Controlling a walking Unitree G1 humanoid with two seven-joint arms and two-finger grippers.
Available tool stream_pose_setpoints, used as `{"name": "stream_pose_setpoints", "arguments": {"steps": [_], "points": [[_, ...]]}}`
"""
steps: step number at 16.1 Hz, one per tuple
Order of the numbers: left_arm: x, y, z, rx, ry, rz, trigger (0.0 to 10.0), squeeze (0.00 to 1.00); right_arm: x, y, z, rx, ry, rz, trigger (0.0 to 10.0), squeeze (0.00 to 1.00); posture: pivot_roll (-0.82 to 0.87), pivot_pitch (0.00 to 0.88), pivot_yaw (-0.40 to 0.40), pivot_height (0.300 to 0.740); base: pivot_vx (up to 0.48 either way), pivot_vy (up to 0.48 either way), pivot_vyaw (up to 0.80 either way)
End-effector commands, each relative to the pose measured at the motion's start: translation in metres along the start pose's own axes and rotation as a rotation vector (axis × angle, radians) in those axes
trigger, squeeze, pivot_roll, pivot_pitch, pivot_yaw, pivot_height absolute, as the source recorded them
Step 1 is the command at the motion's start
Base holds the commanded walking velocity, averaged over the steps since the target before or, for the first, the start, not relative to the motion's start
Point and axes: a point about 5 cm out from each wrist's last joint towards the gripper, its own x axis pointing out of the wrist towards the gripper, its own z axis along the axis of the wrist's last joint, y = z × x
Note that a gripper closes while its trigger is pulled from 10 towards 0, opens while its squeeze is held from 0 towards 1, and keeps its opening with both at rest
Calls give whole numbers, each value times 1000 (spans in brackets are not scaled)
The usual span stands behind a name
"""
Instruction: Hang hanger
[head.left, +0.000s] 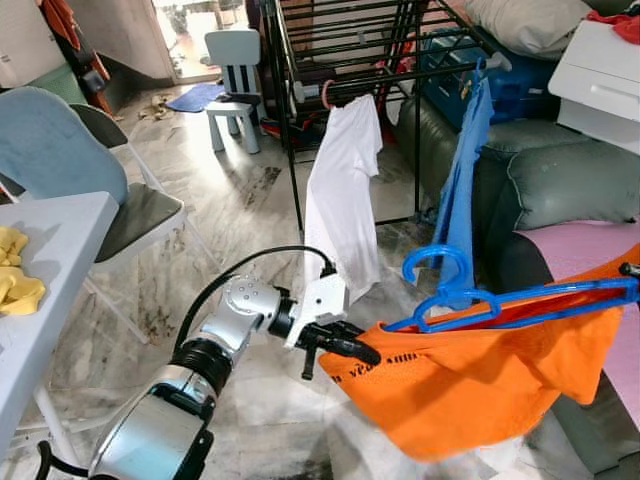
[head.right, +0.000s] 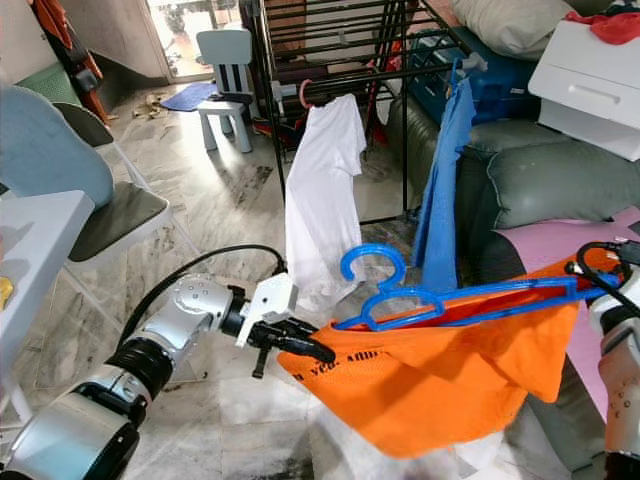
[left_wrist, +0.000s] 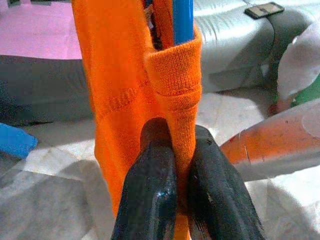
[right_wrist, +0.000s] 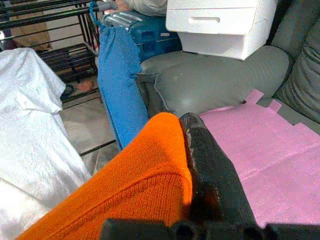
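Observation:
An orange shirt hangs on a blue hanger and is stretched between my two grippers above the floor. The hanger's hook points up, near a hanging blue garment. My left gripper is shut on the shirt's left sleeve edge; the left wrist view has that orange hem pinched between the fingers. My right gripper holds the shirt's other end at the far right. In the right wrist view, orange cloth is pressed against a black finger.
A black drying rack stands ahead, carrying a white shirt on a pink hanger and a blue garment. A grey sofa with a pink sheet is on the right. A folding chair and a white table are on the left.

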Motion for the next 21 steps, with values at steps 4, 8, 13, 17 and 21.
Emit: {"name": "stream_pose_setpoints", "arguments": {"steps": [4,8,13,17,21], "points": [[-35,-15,-52,-94,300,56,0,0,0,-26,52,-101,-193,-118,0,0,-63,0,31,740,0,0,0],[-41,-10,-61,-102,394,185,0,0,-4,-13,72,-203,-263,-70,0,0,-64,0,35,740,0,0,0],[-49,-9,-76,-148,544,288,0,0,-4,-2,85,-286,-308,-50,0,0,-64,0,34,740,0,0,0],[-47,-10,-80,-142,583,314,0,0,-2,7,87,-327,-313,-30,0,0,-62,0,30,740,0,0,0],[-40,7,-72,-145,532,557,0,0,1,38,78,-307,-311,41,0,0,-59,0,34,740,0,0,0]]}}
